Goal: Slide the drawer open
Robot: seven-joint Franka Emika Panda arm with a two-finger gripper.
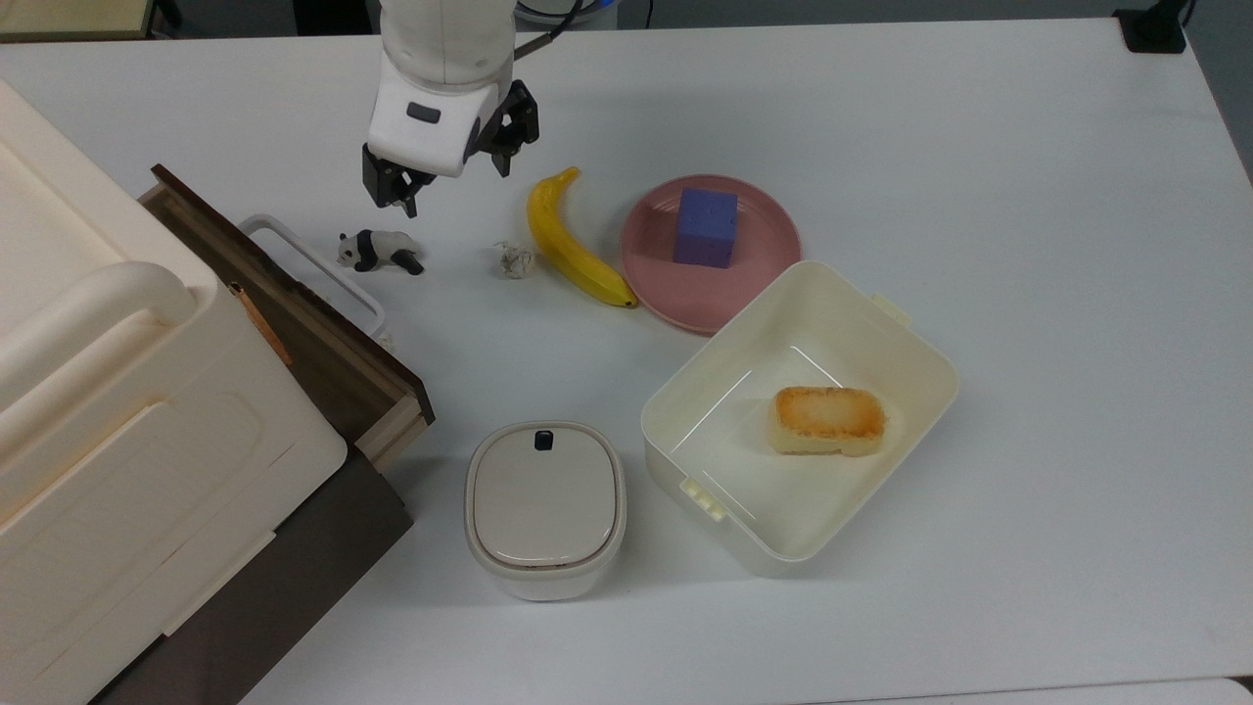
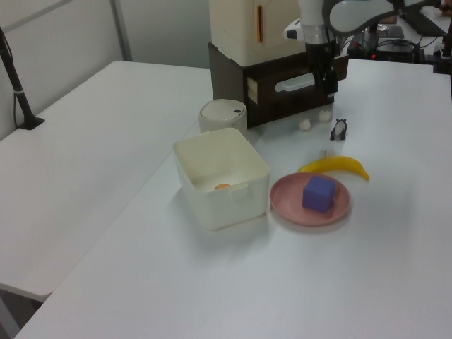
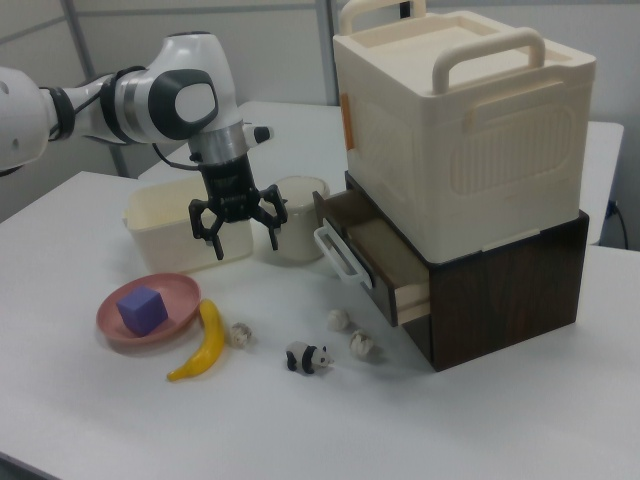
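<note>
- White tabletop spreads across the top view, with a dark wooden cabinet at the right view's right carrying a cream bin on top.
- Drawer sits at the top view's left, pulled partway out of the cabinet; its white handle faces the middle of the table, and the right view shows tan sides and an open cavity.
- Gripper hangs at upper centre-left of the top view, fingers spread wide and holding nothing, above the table and apart from the handle.
- Near it lie a panda figure, just beside the handle, a crumpled ball, a banana and a pink plate with a purple cube.
- Lower in the top view stand a lidded pot and an open container with bread inside.
- Judgement: the pull looks done or nearly so; the step in hand is release and retreat.
- Next move, if more opening is wanted: return to the handle, close on it, and draw straight out along the drawer's line, avoiding the panda figure; otherwise lift clear.
</note>
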